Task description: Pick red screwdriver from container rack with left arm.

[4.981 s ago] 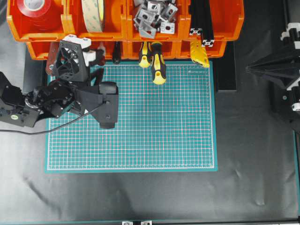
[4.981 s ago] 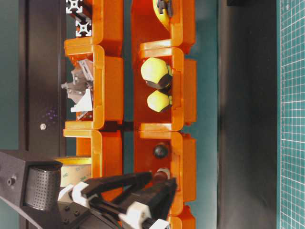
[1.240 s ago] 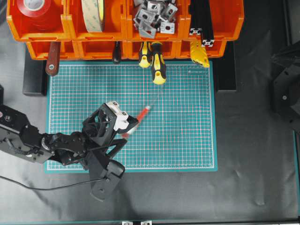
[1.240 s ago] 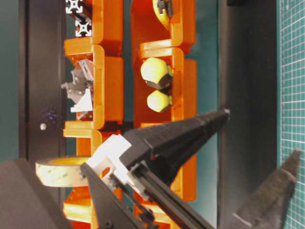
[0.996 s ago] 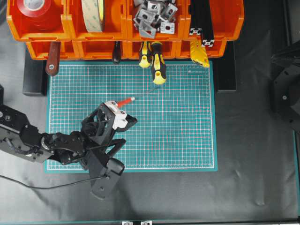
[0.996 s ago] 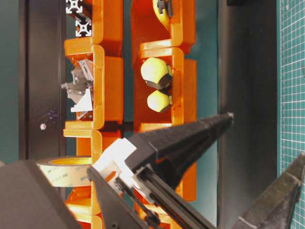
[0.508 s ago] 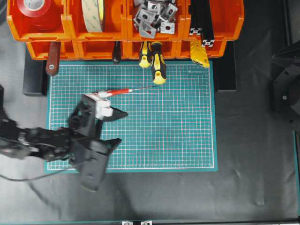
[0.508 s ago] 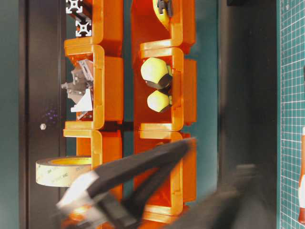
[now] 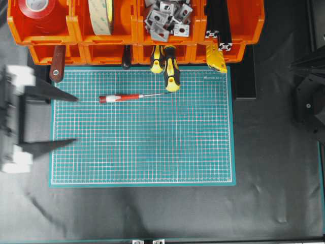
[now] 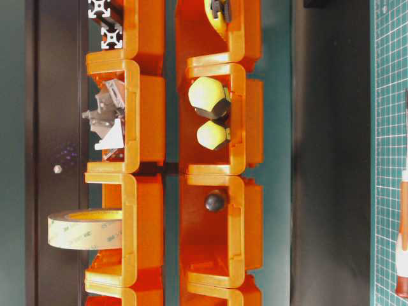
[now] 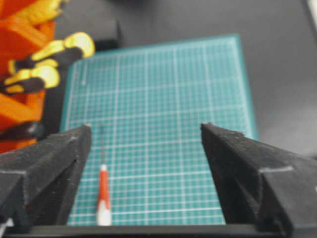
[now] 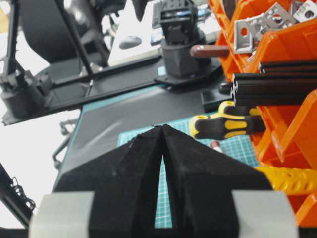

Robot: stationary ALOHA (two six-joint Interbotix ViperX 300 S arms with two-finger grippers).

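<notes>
L gripper [image 9: 76,119] at far left edge of the cutting mat [image 9: 152,152], jaws spread wide, empty. Red screwdriver [image 9: 122,98] lies flat on the mat, near the container rack [image 9: 132,30], out of its bin. R gripper [image 12: 162,130] jaws pressed closed. Risk: thin round handle could roll if nudged.

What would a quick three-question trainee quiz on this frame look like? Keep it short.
1. True or false: the red screwdriver is in the container rack.
2. The left claw is: A) open and empty, B) shut on the screwdriver, C) inside a bin.
3. What surface does the red screwdriver lie on?

Key
1. False; it lies outside the rack.
2. A.
3. The green cutting mat.
</notes>
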